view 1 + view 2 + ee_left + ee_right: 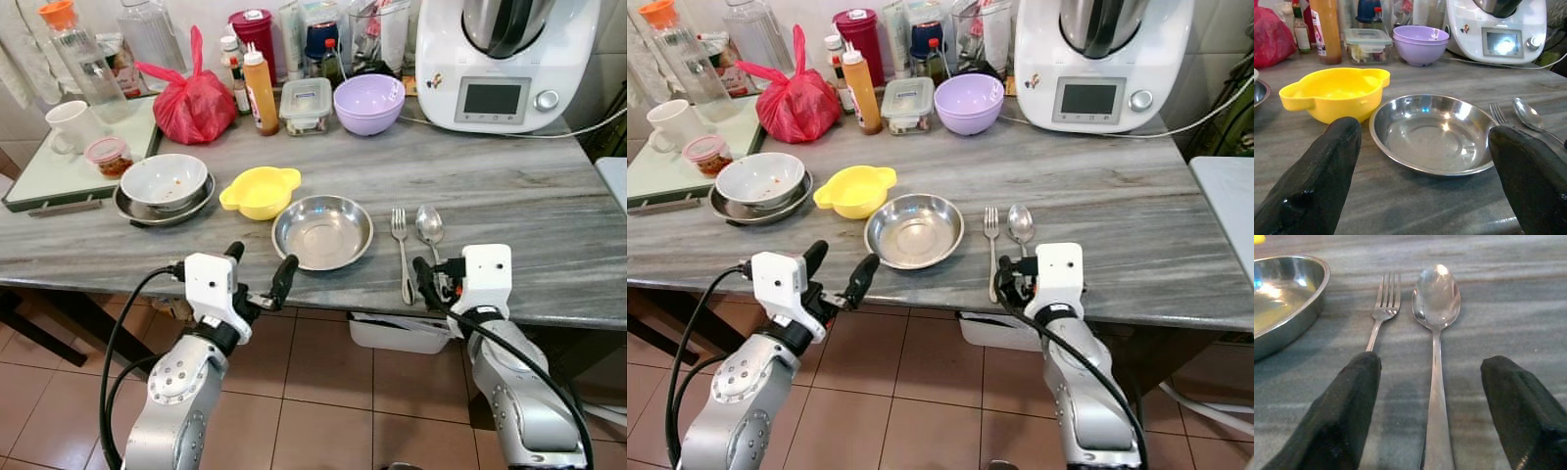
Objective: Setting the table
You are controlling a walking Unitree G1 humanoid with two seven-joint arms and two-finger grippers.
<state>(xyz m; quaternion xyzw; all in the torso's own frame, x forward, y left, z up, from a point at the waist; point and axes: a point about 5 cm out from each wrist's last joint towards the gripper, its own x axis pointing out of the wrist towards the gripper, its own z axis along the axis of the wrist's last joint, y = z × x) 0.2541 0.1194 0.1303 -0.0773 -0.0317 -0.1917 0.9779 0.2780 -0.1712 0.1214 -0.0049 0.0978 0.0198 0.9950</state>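
Note:
A round steel plate [322,231] lies near the front edge of the grey marble table [549,196]. Just right of it lie a fork [402,250] and a spoon [429,227], side by side, handles toward me. My left gripper [261,259] is open and empty at the table's edge, in front of the plate [1430,132]. My right gripper [438,279] is open at the edge too. In the right wrist view its fingers [1352,396] stand on either side of the spoon's handle [1437,396], not touching it. The fork [1382,313] lies by one finger.
A yellow bowl [261,191] sits left of the plate, beside a white bowl stacked on steel dishes [164,181]. Behind stand a red bag [193,103], sauce bottle [261,90], lidded container [306,105], purple bowls [368,103] and a white kitchen machine [505,59]. A mug [71,125] stands on a tray at the left.

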